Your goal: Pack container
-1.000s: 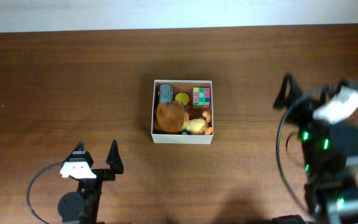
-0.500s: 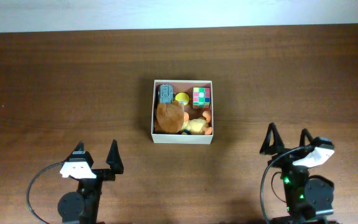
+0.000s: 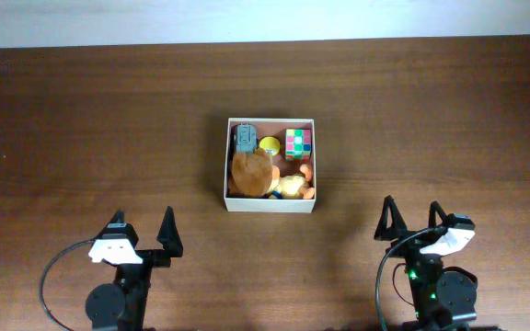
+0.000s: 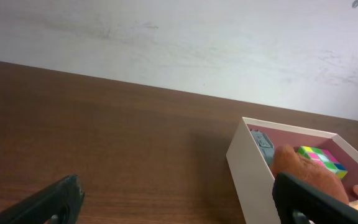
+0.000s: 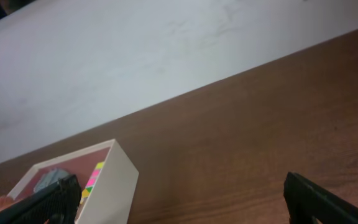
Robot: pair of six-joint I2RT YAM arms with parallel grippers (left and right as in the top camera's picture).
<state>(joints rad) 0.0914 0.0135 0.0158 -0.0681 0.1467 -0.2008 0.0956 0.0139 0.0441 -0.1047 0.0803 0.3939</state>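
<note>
Settling at the near edge of the table toward its right corner, the right gripper has pulled back from the right side, where it stood higher and further out a second ago. It now sits with its jaws wide apart and nothing between them. The left gripper, at the near edge toward the left corner, has not moved and is likewise spread and empty (the two now mirror each other). The container stays at the middle of the table, well apart from both. Inside it lie a colour cube, a yellow disc, a grey toy and a brown plush. No loose toy shows on the table top. With both arms withdrawn and nothing left outside, the packing looks finished, or very nearly so.
</note>
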